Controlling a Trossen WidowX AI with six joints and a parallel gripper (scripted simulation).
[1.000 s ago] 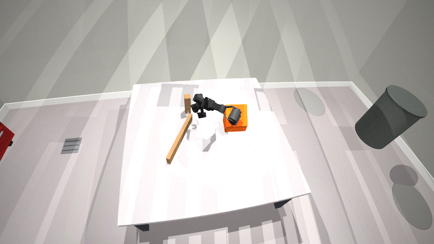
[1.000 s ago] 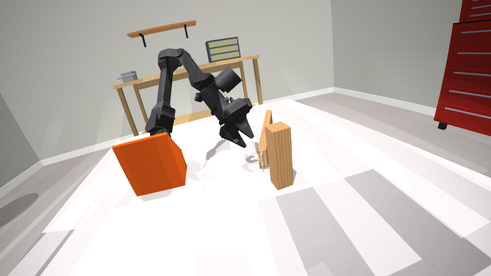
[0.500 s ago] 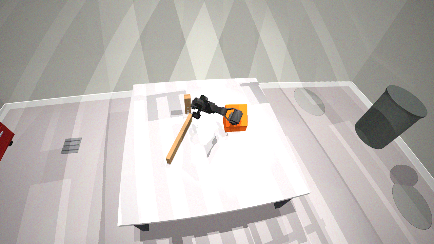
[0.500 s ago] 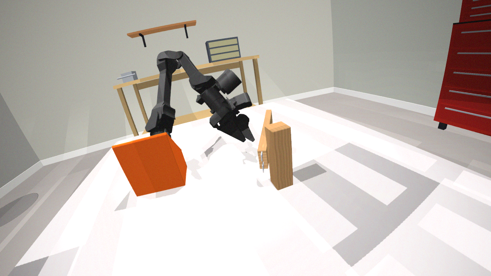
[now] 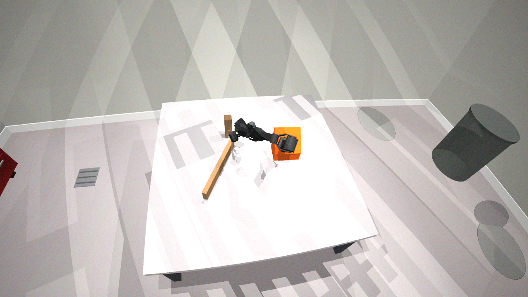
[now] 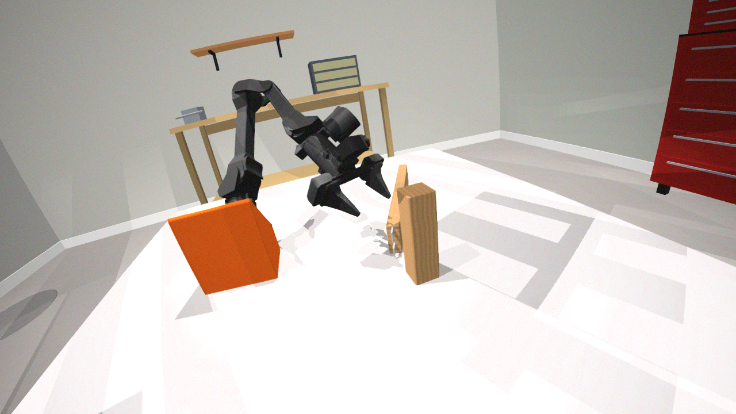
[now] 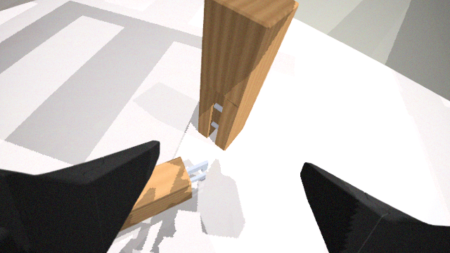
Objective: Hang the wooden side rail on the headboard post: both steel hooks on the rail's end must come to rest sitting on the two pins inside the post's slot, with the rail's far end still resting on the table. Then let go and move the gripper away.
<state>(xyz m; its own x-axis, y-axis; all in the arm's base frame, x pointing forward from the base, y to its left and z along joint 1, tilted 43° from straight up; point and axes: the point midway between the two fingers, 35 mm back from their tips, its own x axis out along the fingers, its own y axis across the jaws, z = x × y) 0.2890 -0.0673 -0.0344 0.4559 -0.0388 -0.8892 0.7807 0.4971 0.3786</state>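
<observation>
Gripper [image 5: 235, 135] [image 6: 374, 206] [image 7: 230, 154] of mine is wide apart, and nothing is between its fingers. From the exterior view I see it above the table [image 5: 265, 214] [image 6: 329, 349], tilted downward, near the rail's hooked end. The wooden side rail [image 5: 218, 169] [image 6: 397, 203] [image 7: 165, 186] lies on the table, and in the wrist view one finger covers a part of it. Its two steel hooks [image 7: 198, 170] point out from the end, apart from the pins [image 7: 216, 116] which I see inside the slot of the headboard post [image 5: 228, 126] [image 6: 422, 234] [image 7: 235, 53]. The post stands upright just beyond this end. The orange block [image 5: 287, 133] [image 6: 226, 249] is at the arm's base, well apart from the rail. Behind, I see a workbench [image 6: 380, 85] with a drawer box [image 6: 335, 74], and to the side of the picture a red tool cabinet [image 5: 4, 168] [image 6: 702, 113].
</observation>
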